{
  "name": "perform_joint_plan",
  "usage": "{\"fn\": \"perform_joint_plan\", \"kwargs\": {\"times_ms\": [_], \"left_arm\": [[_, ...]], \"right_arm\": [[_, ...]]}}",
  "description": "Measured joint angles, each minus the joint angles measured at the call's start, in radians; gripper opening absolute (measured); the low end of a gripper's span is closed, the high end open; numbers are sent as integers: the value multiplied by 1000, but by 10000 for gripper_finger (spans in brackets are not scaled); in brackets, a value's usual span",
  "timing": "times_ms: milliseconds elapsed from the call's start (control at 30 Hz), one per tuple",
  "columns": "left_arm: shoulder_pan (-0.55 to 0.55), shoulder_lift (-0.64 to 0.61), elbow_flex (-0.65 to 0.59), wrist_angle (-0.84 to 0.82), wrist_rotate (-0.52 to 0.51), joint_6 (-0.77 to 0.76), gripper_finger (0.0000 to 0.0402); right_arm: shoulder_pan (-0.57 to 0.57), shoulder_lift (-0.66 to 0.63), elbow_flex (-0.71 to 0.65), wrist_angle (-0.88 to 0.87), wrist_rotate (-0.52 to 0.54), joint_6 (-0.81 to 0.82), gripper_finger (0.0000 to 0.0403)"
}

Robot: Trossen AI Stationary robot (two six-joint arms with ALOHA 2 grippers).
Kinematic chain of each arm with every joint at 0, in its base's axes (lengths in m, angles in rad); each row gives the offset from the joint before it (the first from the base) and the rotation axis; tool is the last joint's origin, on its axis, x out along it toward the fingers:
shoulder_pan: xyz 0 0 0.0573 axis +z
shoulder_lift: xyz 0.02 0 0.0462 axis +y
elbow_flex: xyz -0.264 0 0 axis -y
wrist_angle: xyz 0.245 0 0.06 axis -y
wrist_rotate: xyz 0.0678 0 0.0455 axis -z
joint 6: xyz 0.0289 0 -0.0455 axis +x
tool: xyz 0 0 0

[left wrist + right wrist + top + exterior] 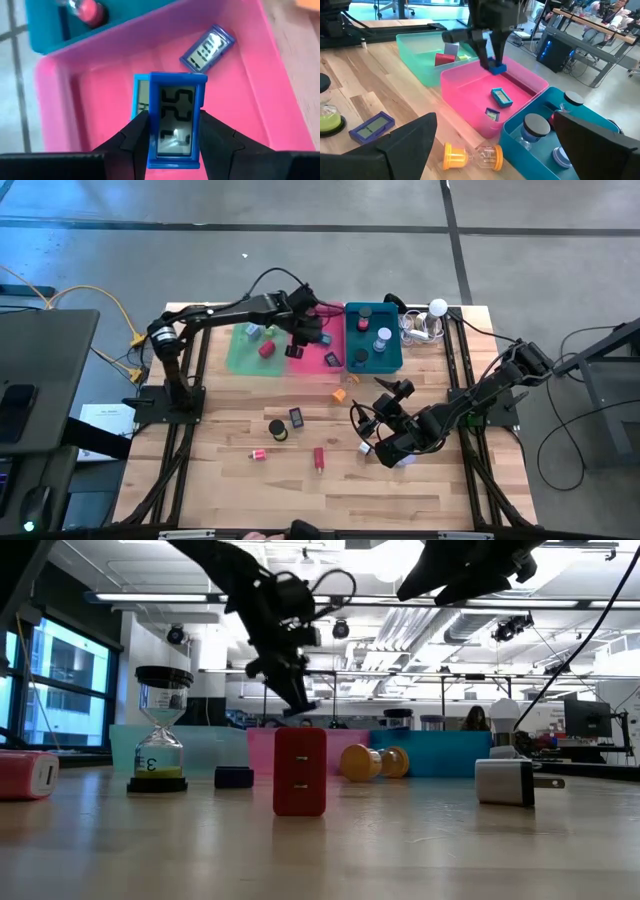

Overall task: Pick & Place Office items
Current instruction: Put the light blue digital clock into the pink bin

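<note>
My left gripper (175, 150) hangs over the pink tray (312, 362), shut on a blue digital clock (175, 117). The right wrist view shows this clock (496, 67) above the tray (470, 87). Two more blue clocks lie on the tray's floor, one (207, 47) farther off and one (140, 95) partly hidden behind the held clock. My right gripper (495, 150) waits open above the table's right half (375, 425) with nothing between its fingers. A green tray (255, 350) and a teal tray (372, 335) flank the pink one. My left gripper pinches the clock's two long side edges (152, 132) between its two fingers (132, 142), on the lower half of the case. The fingers slant down from above. The clock is lifted clear above the pink tray, its display facing the wrist camera.
On the wood lie a green-sand hourglass (158, 730), a red charger (300, 772), a white charger (507, 781), an orange-capped hourglass on its side (472, 156) and a blue clock (371, 127). The teal tray holds several capped items (536, 127).
</note>
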Motion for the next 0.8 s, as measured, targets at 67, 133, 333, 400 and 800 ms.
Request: {"fn": "perform_joint_plan", "kwargs": {"times_ms": [67,133,333,400,800], "left_arm": [[-6,22,0,11,3,-1,129],[-11,44,0,25,4,-1,131],[-10,100,0,39,7,-2,134],[-7,112,0,42,6,-8,134],[-18,121,1,49,28,-32,148]], "right_arm": [[0,0,0,1,1,0,389],[0,0,0,1,1,0,389],[0,0,0,1,-2,0,389],[0,0,0,1,-2,0,389],[0,0,0,0,-11,0,389]]}}
